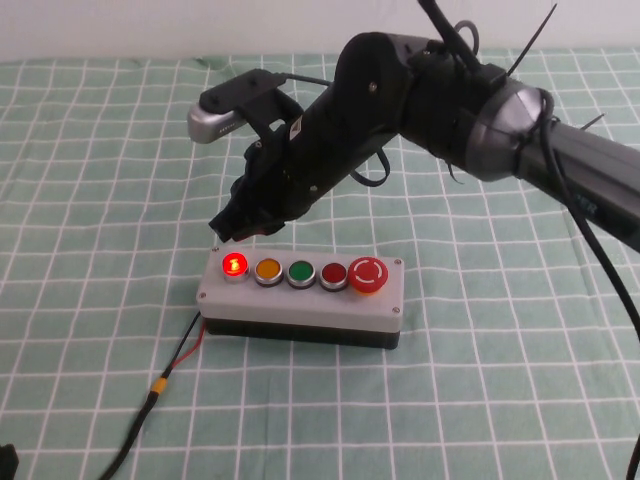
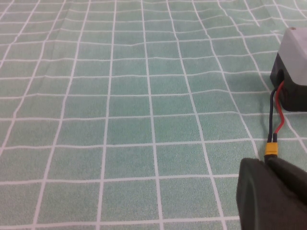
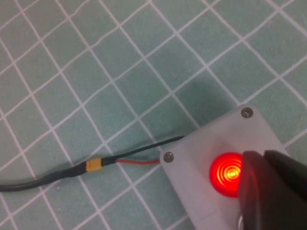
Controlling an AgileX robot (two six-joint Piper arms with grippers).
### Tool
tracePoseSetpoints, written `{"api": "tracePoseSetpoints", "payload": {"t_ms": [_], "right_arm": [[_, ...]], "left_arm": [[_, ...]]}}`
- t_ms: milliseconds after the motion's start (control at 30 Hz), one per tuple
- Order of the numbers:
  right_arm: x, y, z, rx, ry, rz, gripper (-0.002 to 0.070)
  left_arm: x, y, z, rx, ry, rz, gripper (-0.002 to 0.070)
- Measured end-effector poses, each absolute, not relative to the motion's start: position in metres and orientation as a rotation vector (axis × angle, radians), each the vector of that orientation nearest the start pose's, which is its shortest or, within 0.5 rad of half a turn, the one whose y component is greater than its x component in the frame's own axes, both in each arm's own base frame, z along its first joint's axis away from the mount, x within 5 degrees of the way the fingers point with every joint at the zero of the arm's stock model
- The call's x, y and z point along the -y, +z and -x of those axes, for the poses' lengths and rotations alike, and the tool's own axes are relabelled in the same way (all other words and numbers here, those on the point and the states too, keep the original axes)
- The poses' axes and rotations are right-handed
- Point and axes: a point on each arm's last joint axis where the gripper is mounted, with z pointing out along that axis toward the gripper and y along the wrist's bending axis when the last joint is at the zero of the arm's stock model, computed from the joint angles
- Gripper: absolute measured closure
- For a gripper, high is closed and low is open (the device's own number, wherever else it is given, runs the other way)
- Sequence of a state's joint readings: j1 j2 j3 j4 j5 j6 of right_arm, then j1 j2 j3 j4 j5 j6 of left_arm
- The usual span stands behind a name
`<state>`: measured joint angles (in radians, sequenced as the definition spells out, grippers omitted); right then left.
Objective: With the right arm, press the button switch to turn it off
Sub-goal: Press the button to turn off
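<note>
The button switch (image 1: 234,265) glows bright red at the left end of the five-button row on the grey box (image 1: 390,298). My right arm (image 1: 420,100) reaches in from the right. Its right gripper (image 1: 226,232) is shut and points down just behind and above the glowing button, a small gap apart in the high view. In the right wrist view the shut fingertips (image 3: 261,160) overlap the edge of the lit button switch (image 3: 225,173) on the box (image 3: 192,153). My left gripper (image 2: 265,163) is shut and empty, low over the cloth left of the box (image 2: 295,52).
The row also holds yellow (image 1: 268,270), green (image 1: 300,272) and dark red (image 1: 333,273) buttons and a big red mushroom button (image 1: 367,274). A red-and-black cable with a yellow connector (image 1: 160,386) runs from the box's left end toward the front. A green checked cloth (image 1: 90,200) covers the table.
</note>
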<state>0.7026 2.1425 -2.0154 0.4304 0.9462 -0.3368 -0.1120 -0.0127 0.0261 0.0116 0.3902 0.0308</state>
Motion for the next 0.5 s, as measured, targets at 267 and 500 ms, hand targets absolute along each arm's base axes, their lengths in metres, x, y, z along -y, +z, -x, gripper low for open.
{"api": "tracePoseSetpoints", "payload": {"t_ms": [267, 500], "right_arm": [[-0.345, 0.254, -0.358, -2.376, 0.686, 1.115, 0.0692], [-0.347, 0.245, -0.361, -2.388, 0.682, 1.123, 0.0692]], "left_arm": [[0.005, 0.170, -0.052, -1.882, -0.044, -0.142, 0.0678], [0.005, 0.170, -0.052, -1.882, -0.044, -0.142, 0.0678]]}}
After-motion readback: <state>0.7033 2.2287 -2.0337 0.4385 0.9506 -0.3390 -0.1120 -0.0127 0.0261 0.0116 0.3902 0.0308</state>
